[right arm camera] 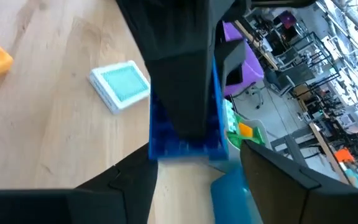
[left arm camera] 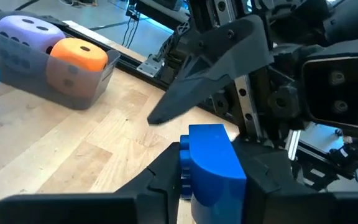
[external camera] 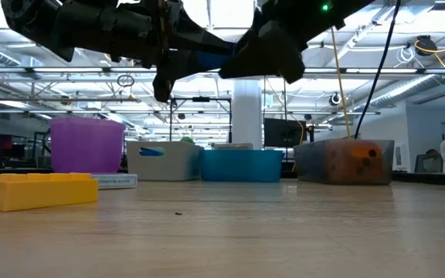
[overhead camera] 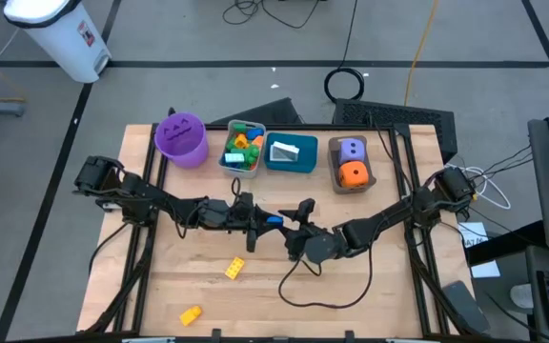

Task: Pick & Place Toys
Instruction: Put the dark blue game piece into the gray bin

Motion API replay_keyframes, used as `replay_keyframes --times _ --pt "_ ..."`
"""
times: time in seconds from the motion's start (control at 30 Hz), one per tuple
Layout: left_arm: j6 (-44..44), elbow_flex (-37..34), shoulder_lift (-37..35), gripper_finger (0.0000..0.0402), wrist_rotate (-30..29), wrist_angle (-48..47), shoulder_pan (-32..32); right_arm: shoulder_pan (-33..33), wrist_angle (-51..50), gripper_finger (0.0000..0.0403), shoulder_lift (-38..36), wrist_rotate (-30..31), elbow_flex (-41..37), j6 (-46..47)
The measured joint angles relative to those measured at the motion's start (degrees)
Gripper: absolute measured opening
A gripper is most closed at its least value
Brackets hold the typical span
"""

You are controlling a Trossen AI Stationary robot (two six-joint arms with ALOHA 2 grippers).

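A blue brick (overhead camera: 273,222) is held in the air over the middle of the table. My left gripper (overhead camera: 255,217) is shut on it; the brick also shows in the left wrist view (left arm camera: 210,162). My right gripper (overhead camera: 295,225) is open and faces it from the right. Its fingers (right arm camera: 129,186) stand wide on either side of the brick (right arm camera: 185,137), and no touch shows. A yellow brick (overhead camera: 235,268) and another (overhead camera: 190,314) lie on the table near the front. A white and teal card (right arm camera: 120,84) lies flat under the arms. My left gripper pinches the blue brick between its two fingers, on two opposite faces (left arm camera: 188,171). The fingers (left arm camera: 157,183) come level from the table's left. The brick is lifted clear of the table and sticks out past the fingertips toward my right gripper.
Along the far edge stand a purple bucket (overhead camera: 181,138), a grey bin (overhead camera: 242,148) with several bricks, a teal bin (overhead camera: 291,152) with a card, and a brown bin (overhead camera: 351,164) with a purple and an orange die. A cable (overhead camera: 327,291) loops on the table near the front.
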Motion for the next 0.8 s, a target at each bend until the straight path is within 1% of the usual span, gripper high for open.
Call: replay_keyframes --times 0.07,0.13,0.23,0.27,0.33,0.37,0.5,0.6,0.73,0.8 --pt "0.7 0.0 -0.4 0.0098 0.0 -0.4 0.2 0.5 -2.4 0.0222 -1.2 1.1 0.0 -0.2" --pt "1.3 0.1 -1.2 0.0096 0.0 -1.6 0.7 1.1 -4.1 0.0224 -1.9 4.0 0.0 0.2" --pt "2.4 0.0 -2.9 0.0098 -0.1 -6.2 1.3 2.6 -9.5 0.0223 -4.5 8.7 -0.1 2.5" --pt "2.7 0.0 -3.9 0.0101 -0.2 -7.8 1.6 2.9 -10.4 0.0222 -5.3 9.1 0.0 3.9" --pt "3.7 0.0 -6.5 0.0108 -1.6 -11.8 1.9 3.6 -13.8 0.0220 -6.9 8.9 0.1 7.7" --pt "4.2 0.0 -7.7 0.0109 -3.4 -14.5 2.0 3.9 -15.7 0.0220 -7.6 8.7 0.0 9.7" --pt "5.8 0.0 -12.3 0.0100 -13.4 -25.4 3.3 4.7 -21.5 0.0223 -9.2 8.4 0.0 16.2" --pt "6.3 0.0 -14.8 0.0096 -18.3 -31.3 6.4 4.7 -22.9 0.0223 -9.3 5.5 -0.7 19.7" --pt "6.3 0.0 -15.2 0.0106 -18.8 -35.9 12.9 3.9 -22.5 0.0220 -9.3 1.1 -2.8 21.3" --pt "6.3 0.0 -15.0 0.0108 -18.5 -37.2 16.6 3.3 -21.0 0.0218 -9.3 0.7 -4.4 21.3"
